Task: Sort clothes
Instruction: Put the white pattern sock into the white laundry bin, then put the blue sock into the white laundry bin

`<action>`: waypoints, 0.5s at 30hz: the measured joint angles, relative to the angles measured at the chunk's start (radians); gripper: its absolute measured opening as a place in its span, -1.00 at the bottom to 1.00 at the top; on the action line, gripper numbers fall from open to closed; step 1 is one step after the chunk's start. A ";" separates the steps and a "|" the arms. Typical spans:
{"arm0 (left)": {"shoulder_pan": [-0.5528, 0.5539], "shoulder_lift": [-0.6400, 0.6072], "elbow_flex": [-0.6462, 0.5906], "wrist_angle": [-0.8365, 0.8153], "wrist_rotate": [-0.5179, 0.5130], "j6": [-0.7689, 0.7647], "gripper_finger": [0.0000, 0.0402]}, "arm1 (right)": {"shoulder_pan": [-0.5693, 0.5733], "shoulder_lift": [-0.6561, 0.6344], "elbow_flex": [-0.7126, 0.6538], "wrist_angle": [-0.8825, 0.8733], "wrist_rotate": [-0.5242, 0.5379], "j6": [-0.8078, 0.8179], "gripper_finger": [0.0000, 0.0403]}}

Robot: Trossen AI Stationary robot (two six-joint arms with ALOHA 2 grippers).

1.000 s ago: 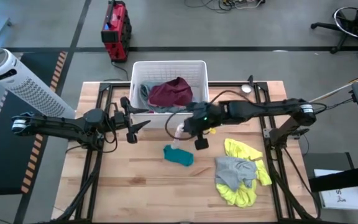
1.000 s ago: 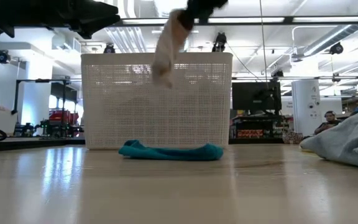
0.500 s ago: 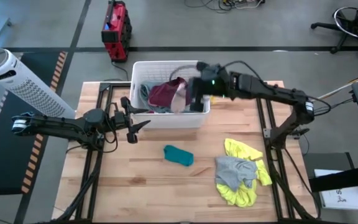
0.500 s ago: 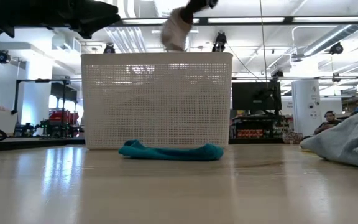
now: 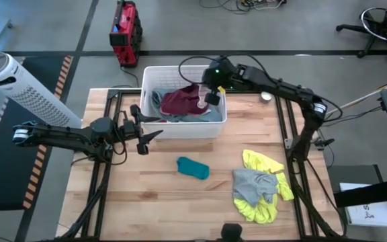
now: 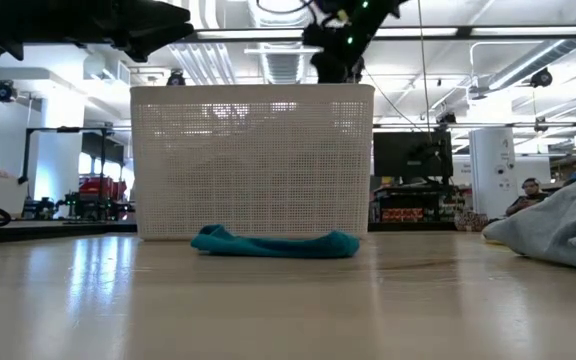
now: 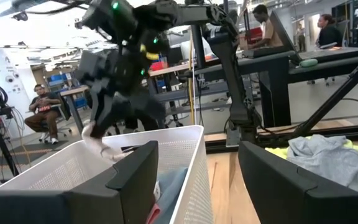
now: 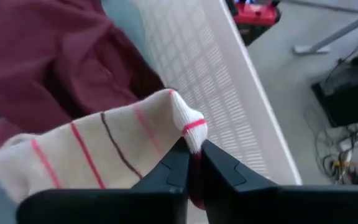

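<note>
The striped sock (image 8: 114, 146), cream with pink and dark bands, is pinched by its cuff between the fingers of the right pincer (image 5: 209, 92), and it now hangs inside the basket (image 5: 215, 121) over the maroon garment (image 5: 182, 102). A second ago it dangled in front of the basket above the desk (image 5: 146, 195); since then the arm has swung it up over the rim and in. It is not yet let go, so this item looks one release from sorted. The teal piece (image 5: 193, 167) and the grey (image 5: 252, 183) and yellow (image 5: 267, 205) clothes lie on the desk, unsorted. The left pincer (image 5: 147, 139) waits with its fingers apart, just outside the basket's near wall.
</note>
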 joint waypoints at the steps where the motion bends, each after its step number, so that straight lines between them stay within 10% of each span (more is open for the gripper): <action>1: 0.000 0.000 0.000 0.001 0.000 0.000 0.06 | -0.002 0.013 0.000 -0.001 0.000 0.001 -0.90; 15: 0.000 0.000 0.000 0.007 -0.002 0.000 0.14 | 0.016 0.012 0.000 0.004 0.001 -0.018 -0.16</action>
